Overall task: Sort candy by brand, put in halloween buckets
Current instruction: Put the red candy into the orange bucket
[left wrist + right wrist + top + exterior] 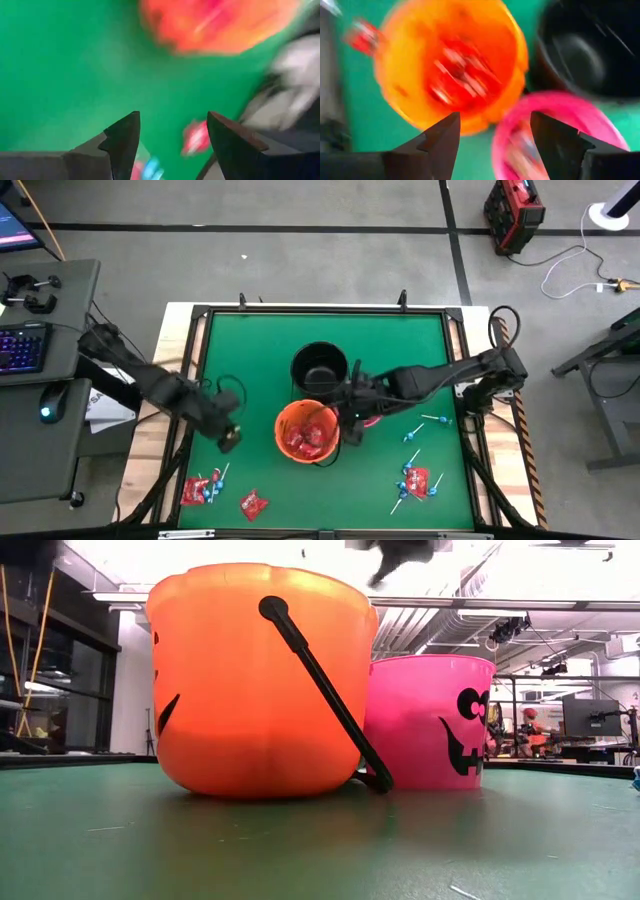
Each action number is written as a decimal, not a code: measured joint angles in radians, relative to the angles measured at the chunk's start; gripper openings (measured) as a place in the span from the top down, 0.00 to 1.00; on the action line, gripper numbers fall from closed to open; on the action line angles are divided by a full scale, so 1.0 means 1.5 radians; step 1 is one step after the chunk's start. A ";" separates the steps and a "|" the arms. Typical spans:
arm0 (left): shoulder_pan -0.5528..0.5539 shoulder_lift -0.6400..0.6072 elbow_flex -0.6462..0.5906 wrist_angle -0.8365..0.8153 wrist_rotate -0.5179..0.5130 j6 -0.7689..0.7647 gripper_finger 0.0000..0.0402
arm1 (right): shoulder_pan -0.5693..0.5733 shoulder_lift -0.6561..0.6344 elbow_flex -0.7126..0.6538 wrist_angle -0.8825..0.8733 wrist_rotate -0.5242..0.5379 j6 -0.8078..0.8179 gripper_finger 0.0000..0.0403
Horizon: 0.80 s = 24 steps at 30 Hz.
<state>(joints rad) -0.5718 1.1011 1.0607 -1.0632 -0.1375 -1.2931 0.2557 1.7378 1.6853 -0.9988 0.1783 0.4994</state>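
The orange bucket stands mid-table with red packets inside; the black bucket stands behind it, and the pink bucket beside it sits mostly under my right arm. Loose red packets and blue lollipops lie along the near part of the table. My left gripper hovers left of the orange bucket, open and empty. My right gripper hangs over the orange bucket's right rim, open and empty.
The green mat has bare room on its far left and far right parts. A raised dark frame borders it. A desk with a keyboard and mouse stands off the table's left side.
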 joint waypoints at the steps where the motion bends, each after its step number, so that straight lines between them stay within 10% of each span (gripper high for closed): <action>1: -0.012 0.020 0.000 -0.040 0.033 -0.035 0.45 | 0.004 0.000 0.000 -0.041 0.009 0.011 0.42; 9: -0.132 0.173 -0.001 0.032 0.145 -0.142 0.45 | 0.032 -0.007 -0.034 -0.174 0.025 0.058 0.41; 17: -0.146 0.311 -0.001 0.377 0.145 0.053 0.45 | 0.039 -0.007 -0.111 -0.149 0.000 0.048 0.41; 24: -0.158 0.389 -0.001 0.372 0.134 0.101 0.45 | 0.030 -0.008 -0.131 -0.144 -0.022 0.014 0.41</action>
<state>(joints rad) -0.8086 1.6844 1.0599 -0.5050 0.0630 -1.1411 0.3003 1.7264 1.4891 -1.2141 0.1450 0.5206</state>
